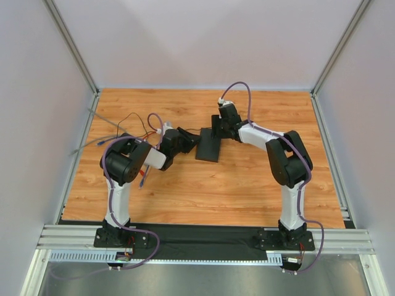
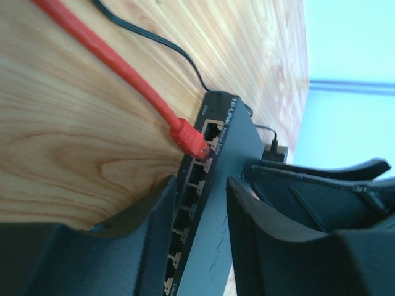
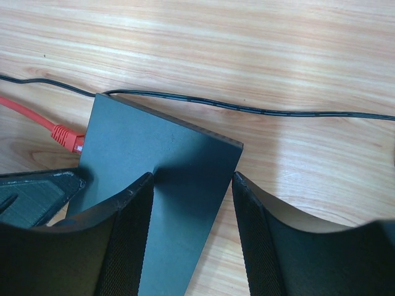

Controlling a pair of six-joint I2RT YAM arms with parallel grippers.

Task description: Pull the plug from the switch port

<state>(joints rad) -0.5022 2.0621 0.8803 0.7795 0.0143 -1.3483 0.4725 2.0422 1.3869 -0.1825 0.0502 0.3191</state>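
The switch [image 1: 208, 150] is a flat black box lying mid-table. In the left wrist view its port edge [image 2: 196, 185] faces the camera, with a red plug [image 2: 192, 142] seated in the second port and its red cable [image 2: 105, 55] trailing away. My left gripper [image 2: 200, 185] is open, its fingers astride the port edge just below the plug, not touching it. My right gripper [image 3: 192, 179] is open over the switch's top [image 3: 142, 148], one finger above the box, the other past its edge. The plug also shows in the right wrist view [image 3: 68, 137].
A thin black power cord [image 3: 259, 111] runs along the wooden table [image 1: 247, 185] behind the switch. Loose grey cables [image 1: 92, 145] and thin wires [image 1: 133, 123] lie at the left. Aluminium posts and white walls enclose the table.
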